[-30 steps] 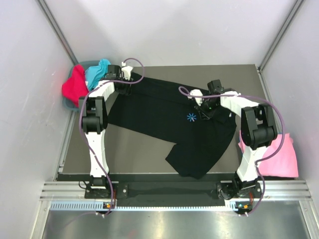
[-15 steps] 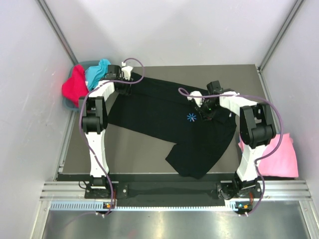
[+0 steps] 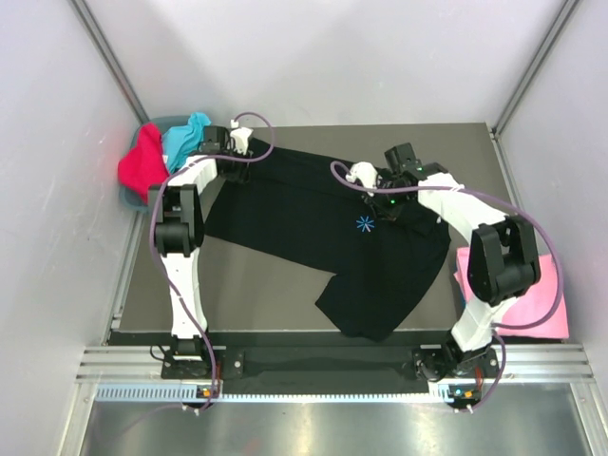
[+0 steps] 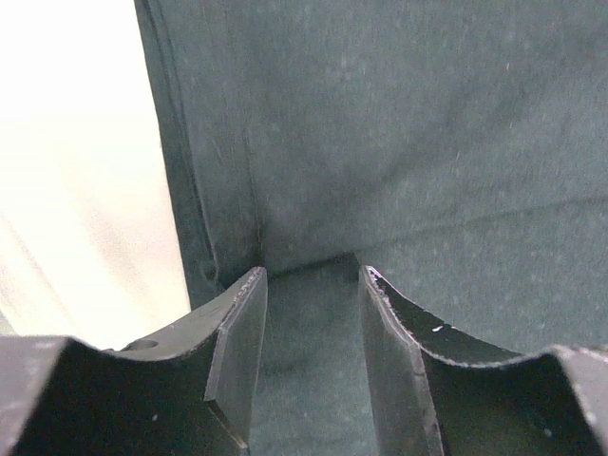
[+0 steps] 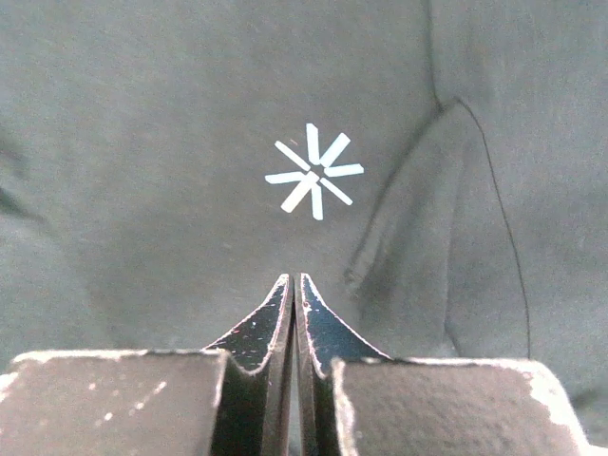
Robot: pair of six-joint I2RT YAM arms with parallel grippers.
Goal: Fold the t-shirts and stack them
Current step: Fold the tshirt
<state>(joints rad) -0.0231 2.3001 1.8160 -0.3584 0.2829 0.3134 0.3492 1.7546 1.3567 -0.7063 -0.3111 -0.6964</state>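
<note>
At about ten o'clock a bin (image 3: pixel 129 197) holds a red shirt (image 3: pixel 141 163) and a turquoise shirt (image 3: pixel 187 131). It sits just beside the left arm (image 3: pixel 180 228), so a wide swing of that arm could knock it or snag the heaped cloth. The left jaws stand roughly half open at eleven o'clock, low over the far left edge of the black shirt (image 3: pixel 285 214). The wrist view shows cloth in the gap, but I cannot tell whether any of it is pinched. They sit close to the hem, so closing there could catch only a sliver that slips out on the pull. The black shirt lies askew across the middle of the desk (image 3: pixel 247 285), its lower part trailing toward six o'clock near the front edge. Uneven pulls from the two sides would probably skew the fold further or drag that part off the edge. Just past the starburst logo (image 5: pixel 313 179), toward one o'clock, the right jaws are fully closed, tip against tip, with no cloth visible between them. If they missed the fabric, lifting would raise nothing, and the left side would be left to do the work alone. At four o'clock the pink shirt (image 3: pixel 537 299) lies at the desk's right edge under the right arm (image 3: pixel 499 266), and that arm's elbow could sweep it off.
</note>
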